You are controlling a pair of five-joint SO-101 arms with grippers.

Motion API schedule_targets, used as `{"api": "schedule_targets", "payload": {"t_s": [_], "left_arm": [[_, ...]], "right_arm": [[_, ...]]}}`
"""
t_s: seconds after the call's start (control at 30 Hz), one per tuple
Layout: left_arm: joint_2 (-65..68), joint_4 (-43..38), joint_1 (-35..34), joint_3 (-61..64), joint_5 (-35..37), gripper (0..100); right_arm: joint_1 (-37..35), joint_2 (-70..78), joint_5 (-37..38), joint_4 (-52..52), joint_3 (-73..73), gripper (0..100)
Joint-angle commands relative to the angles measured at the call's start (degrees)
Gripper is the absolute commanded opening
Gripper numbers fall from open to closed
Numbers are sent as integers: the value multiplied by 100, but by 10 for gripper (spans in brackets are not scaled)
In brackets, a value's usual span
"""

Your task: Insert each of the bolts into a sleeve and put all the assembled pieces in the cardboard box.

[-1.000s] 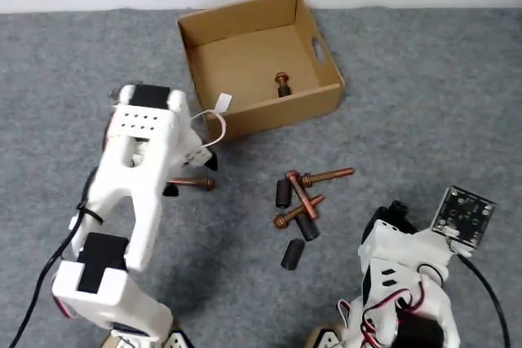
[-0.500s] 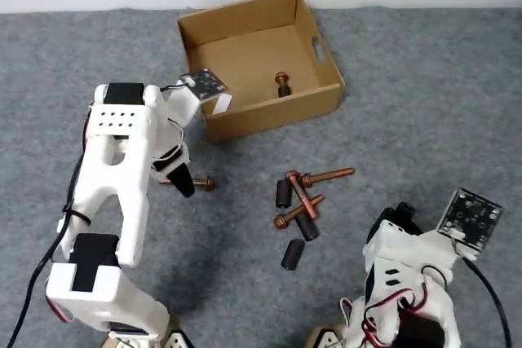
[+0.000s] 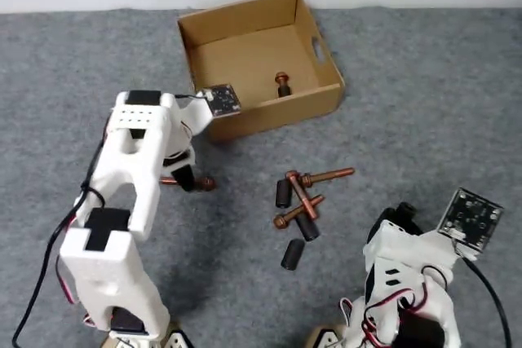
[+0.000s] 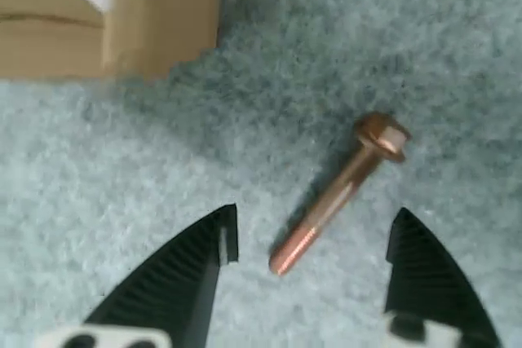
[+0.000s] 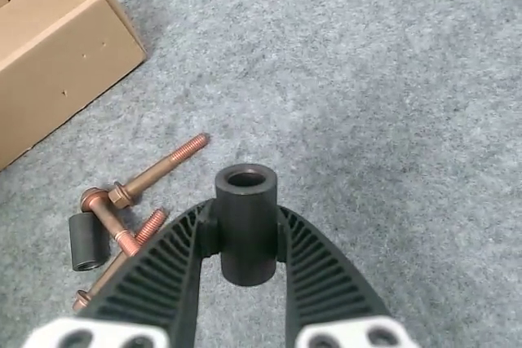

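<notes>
Left pincer [image 4: 314, 230]: wide open and holding nothing. Its fingers stand on either side of a bolt [image 4: 338, 193] without touching it, left of centre in the high view [image 3: 183, 177].
Bolt: lies flat on the surface [image 3: 424, 79], just below the lower-left corner of the box [image 3: 269, 116]. In the high view its long axis runs nearly left to right, with the head to the right and the threaded end to the left under the pincer.
Right pincer [image 5: 245, 219]: closed on a sleeve [image 5: 245, 234], gripping it by its sides.
Sleeve: its long axis runs along the fingers. The open bore faces outward, away from the wrist.
Heap [image 3: 300, 201]: at the centre of the high view.
Top bolt [image 3: 330, 175]: nearly level, with the head to the left.
Crossed pair [image 3: 299, 205]: two bolts lying on opposite diagonals.
Loose sleeves [image 3: 293, 253]: three, lying among and below the bolts.
Box: upper centre of the high view. One piece [image 3: 282, 84] stands inside near the front wall and appears to be assembled.
Progress: judged at one set of five done. Four bolts and four sleeves remain unjoined and unboxed.
Step in hand: likely grasping the bolt to mate it with the held sleeve.
</notes>
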Motion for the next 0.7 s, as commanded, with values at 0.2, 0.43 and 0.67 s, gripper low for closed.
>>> {"api": "schedule_targets", "payload": {"t_s": [0.2, 0.43, 0.67], "left_arm": [[475, -334, 387, -233, -53, 267], [712, -334, 396, -391, -53, 121], [571, -193, 589, -470, -35, 8]], "right_arm": [[75, 22, 70, -180, 53, 8], [66, 22, 70, -180, 62, 8], [66, 22, 70, -180, 62, 8]]}}
